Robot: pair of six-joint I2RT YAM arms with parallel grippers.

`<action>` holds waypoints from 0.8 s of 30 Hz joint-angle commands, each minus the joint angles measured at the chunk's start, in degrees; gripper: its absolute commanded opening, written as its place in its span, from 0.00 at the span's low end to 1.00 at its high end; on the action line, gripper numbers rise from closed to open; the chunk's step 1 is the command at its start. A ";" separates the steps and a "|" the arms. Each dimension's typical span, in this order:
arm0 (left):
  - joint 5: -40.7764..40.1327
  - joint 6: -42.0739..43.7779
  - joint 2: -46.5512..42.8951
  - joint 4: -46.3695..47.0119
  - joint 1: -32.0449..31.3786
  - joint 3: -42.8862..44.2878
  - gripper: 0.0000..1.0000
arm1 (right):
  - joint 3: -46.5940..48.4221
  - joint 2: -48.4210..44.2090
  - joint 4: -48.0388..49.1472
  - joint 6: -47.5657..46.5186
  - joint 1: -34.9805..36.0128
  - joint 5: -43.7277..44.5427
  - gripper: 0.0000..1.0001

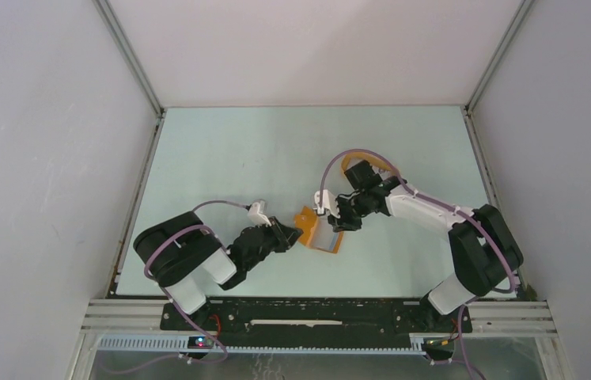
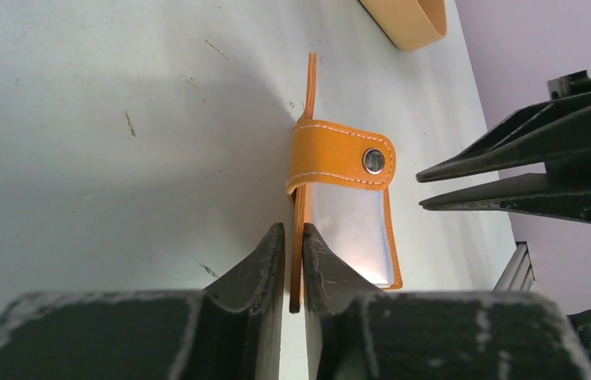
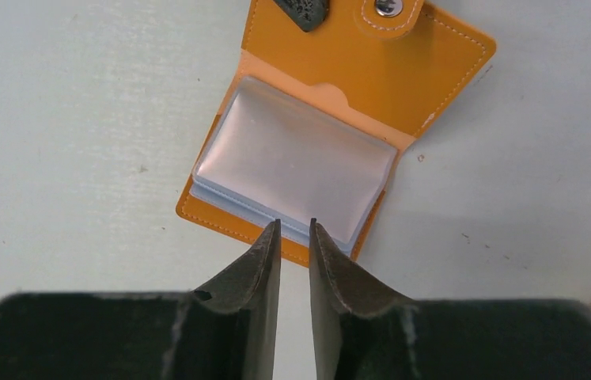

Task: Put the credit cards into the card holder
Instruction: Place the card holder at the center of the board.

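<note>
Top view: card holder (image 1: pixel 308 218) sits mid worktop (image 1: pixel 236 158), a little near of centre, between the two arms. Left gripper (image 1: pixel 293 234) comes at it from the left and right gripper (image 1: pixel 335 225) from the right. The left part of the holder is lifted and the right part lies flat. An orange tray (image 1: pixel 351 165) lies just beyond the right wrist, partly hidden by the arm.

Left wrist: left gripper (image 2: pixel 292 233) jaws straddle the edge of the holder's upright cover. The card holder (image 2: pixel 331 158) has its tab wrapped over the top, with the snap button (image 2: pixel 373 161) facing right. The jaws are only slightly parted: one finger touches the leather and a sliver of worktop shows past the other, so the grip is slack, not clenched. Clear sleeves (image 2: pixel 351 229) lie flat to the right of the cover. The right gripper (image 2: pixel 418 188) has its tips just beside the sleeves, apart from them, with a thin gap and nothing between. The tray (image 2: pixel 407 20) rim is at the far edge.

Right wrist: right gripper (image 3: pixel 294 226) jaws are narrowly parted and released, with the tips over the near edge of the open card holder (image 3: pixel 371 71). The sleeve stack (image 3: pixel 300 158) faces up and looks pale grey-white. Can't tell what's inside it. A left fingertip (image 3: pixel 301 14) rests on the far flap, next to the snap (image 3: pixel 388 6).
</note>
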 commanded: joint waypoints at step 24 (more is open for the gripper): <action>-20.83 -13.07 3.97 6.40 -9.77 -0.81 0.01 | -2.46 2.73 13.86 69.34 -16.28 -19.33 0.74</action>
